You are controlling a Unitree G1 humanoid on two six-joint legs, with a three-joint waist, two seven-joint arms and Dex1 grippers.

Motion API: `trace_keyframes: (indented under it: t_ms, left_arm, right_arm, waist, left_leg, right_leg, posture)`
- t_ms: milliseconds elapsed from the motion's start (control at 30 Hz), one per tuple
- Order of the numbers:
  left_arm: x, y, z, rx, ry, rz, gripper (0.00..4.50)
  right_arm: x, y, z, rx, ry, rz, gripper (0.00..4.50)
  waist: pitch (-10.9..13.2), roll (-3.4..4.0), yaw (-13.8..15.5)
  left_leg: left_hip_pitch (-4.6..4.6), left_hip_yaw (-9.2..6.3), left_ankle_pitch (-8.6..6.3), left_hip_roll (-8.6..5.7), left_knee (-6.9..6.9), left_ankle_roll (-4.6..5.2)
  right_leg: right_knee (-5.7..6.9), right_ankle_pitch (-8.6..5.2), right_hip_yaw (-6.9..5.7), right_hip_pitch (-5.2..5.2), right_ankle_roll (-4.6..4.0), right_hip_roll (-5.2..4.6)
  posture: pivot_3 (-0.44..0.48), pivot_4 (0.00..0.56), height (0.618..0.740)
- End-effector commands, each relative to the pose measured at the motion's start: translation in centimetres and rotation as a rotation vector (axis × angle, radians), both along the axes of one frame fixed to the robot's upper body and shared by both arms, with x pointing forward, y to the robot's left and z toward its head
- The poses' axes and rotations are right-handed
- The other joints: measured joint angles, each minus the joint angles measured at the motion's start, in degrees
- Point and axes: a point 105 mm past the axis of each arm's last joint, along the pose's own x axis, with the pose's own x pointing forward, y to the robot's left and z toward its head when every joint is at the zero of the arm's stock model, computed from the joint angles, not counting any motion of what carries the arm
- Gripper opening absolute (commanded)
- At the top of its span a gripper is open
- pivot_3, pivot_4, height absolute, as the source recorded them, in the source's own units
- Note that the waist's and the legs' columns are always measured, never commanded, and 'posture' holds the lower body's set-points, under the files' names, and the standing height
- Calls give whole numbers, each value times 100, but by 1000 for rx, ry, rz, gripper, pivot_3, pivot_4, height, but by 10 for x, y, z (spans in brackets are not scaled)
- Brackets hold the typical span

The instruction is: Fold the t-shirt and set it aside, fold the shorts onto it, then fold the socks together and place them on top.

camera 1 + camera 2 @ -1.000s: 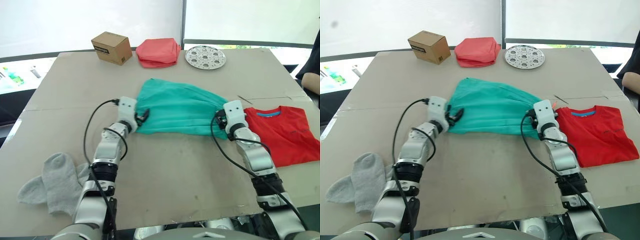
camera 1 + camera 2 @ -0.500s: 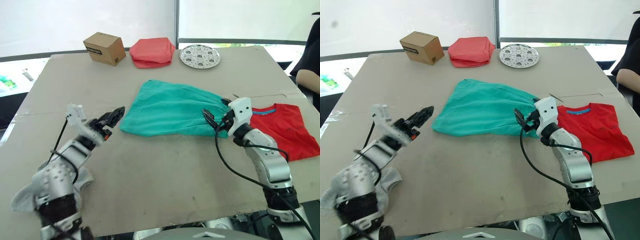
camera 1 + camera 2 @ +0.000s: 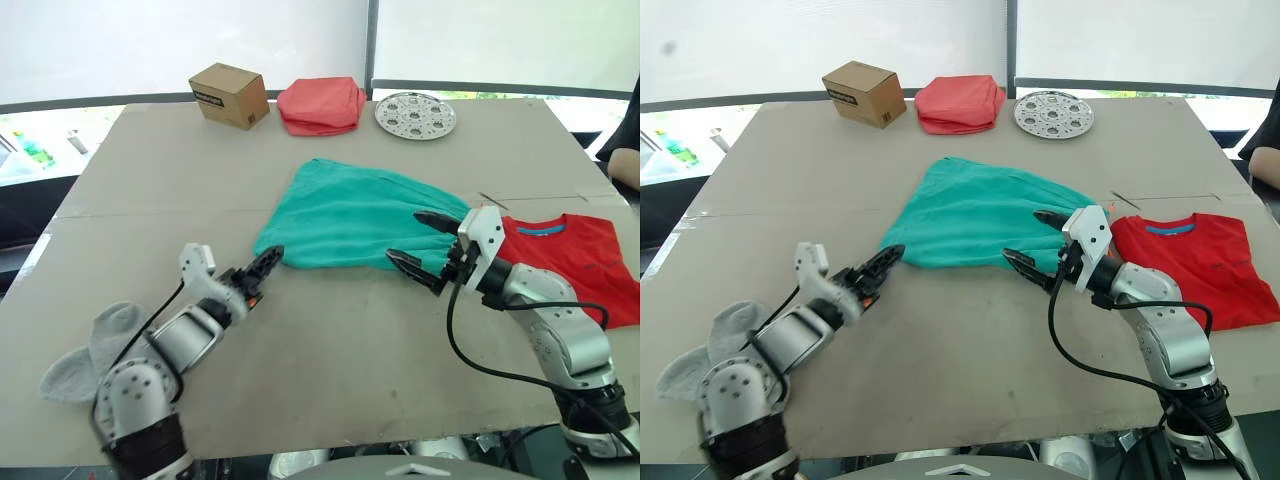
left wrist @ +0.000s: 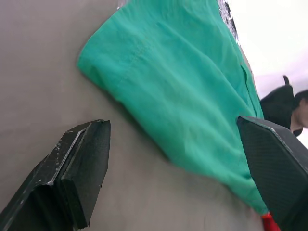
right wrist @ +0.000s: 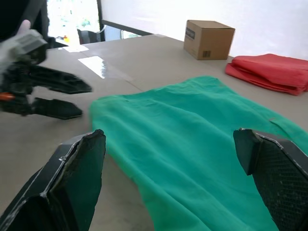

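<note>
Left eye view has the shorts (image 3: 360,218) lying folded near the middle of the table (image 3: 330,340), with both hands just off their near edge. Left hand (image 3: 262,271) sits at about 7 o'clock from the shorts, fingers parted and holding nothing, its tips just short of the cloth's near-left corner. Right hand (image 3: 424,250) is at roughly 4 o'clock from the shorts, fingers spread wide and released, one over the cloth's right end, the other over bare table beside it. Right wrist view shows the green fabric spread between that hand's two open fingers, with the left hand (image 5: 57,96) beyond the far corner. T-shirt (image 3: 575,265) lies flat at 3 o'clock from the shorts, just past the right hand. Socks (image 3: 95,350) rest at 8 o'clock, near the table's near-left edge, beside the left arm. At 12 o'clock, along the far edge, stand a cardboard box (image 3: 229,95), a folded salmon-pink cloth (image 3: 320,104) and a round perforated metal plate (image 3: 415,114)
</note>
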Motion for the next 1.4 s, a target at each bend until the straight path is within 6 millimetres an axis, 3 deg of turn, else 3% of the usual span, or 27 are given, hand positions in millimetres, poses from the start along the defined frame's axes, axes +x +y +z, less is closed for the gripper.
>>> trace_keyframes:
  t_ms: [33,233,433,533,667,767,900,1000,1100,1167,1267,1333,1400]
  left_arm:
    - [12,-14,-8,-55,87,7,4437]
    - [40,-42,-11,-108,138,1,4437]
    - [60,-57,-14,-112,126,-2,4437]
    - [66,-60,-17,-108,119,-5,3320]
    - [78,-45,-13,-108,74,69,1421]
    - [82,-19,-7,-89,36,153,36]
    - [77,29,3,20,-21,233,36]
    - [69,77,18,151,-90,311,36]
    - [60,124,50,490,-232,341,36]
    - [58,137,77,675,-345,328,36]
    - [58,124,121,882,-561,231,36]
    - [57,94,141,1017,-712,100,36]
    - [51,57,146,1106,-845,-72,36]
  right_arm:
    - [-22,8,14,-1,-59,125,4486]
    - [-30,3,7,-73,-68,132,4486]
    - [-33,2,2,-84,-66,110,4486]
    - [-34,2,1,-89,-66,101,4500]
    - [-32,-3,0,-107,-66,69,4500]
    - [-30,-4,1,-106,-70,55,4500]
    - [-26,-6,2,-109,-81,34,4500]
    - [-22,-7,4,-108,-89,17,4500]
    - [-17,-10,4,-112,-94,7,4500]
    - [-15,-10,4,-112,-93,7,4500]
    - [-12,-10,3,-115,-93,16,4500]
    - [-10,-9,4,-113,-95,18,4500]
    - [-9,-8,4,-112,-97,19,4500]
  waist:
    - [-1,1,26]
    - [-6,8,105]
    - [-9,12,181]
    - [-9,13,189]
    - [-8,13,189]
    - [-9,14,172]
    - [-4,8,6]
    - [1,1,-129]
    - [7,-10,-130]
    - [8,-12,-109]
    - [11,-8,-16]
    - [12,-9,47]
    - [12,-9,65]
  left_leg:
    - [1,-1,0,0,0,0]
    - [20,-12,-3,-3,8,6]
    - [28,-18,-3,-8,14,7]
    - [27,-24,-3,-8,13,7]
    - [19,-35,-3,-8,13,7]
    - [16,-38,-3,-7,13,7]
    - [15,-37,-4,1,8,6]
    - [11,-28,0,13,1,-3]
    - [1,-19,11,23,-13,-29]
    - [-6,-12,12,22,-21,-32]
    - [-12,-8,11,15,-31,-33]
    - [-14,-8,10,9,-30,-33]
    - [-18,-9,5,0,-30,-41]
  right_leg:
    - [-1,0,-2,2,0,1]
    - [-13,-14,-25,40,24,-4]
    - [-16,-15,-57,58,27,-10]
    - [-19,-16,-65,61,27,-11]
    - [-24,-16,-72,60,27,-11]
    - [-25,-16,-73,56,27,-11]
    - [-25,-17,-67,50,26,-4]
    - [-25,-17,-59,34,25,13]
    - [-24,-18,-53,10,13,28]
    - [-23,-12,-51,-3,0,27]
    - [-29,-13,-55,-7,0,11]
    - [-30,-17,-57,-7,7,0]
    - [-30,-20,-61,-7,14,-18]
  posture:
    - [0,150,740]
    - [0,150,740]
    - [0,150,740]
    - [0,150,740]
    - [0,150,740]
    - [0,150,740]
    - [0,150,740]
    - [0,150,740]
    - [0,150,740]
    - [0,150,740]
    - [0,150,740]
    - [0,150,740]
    - [0,150,740]
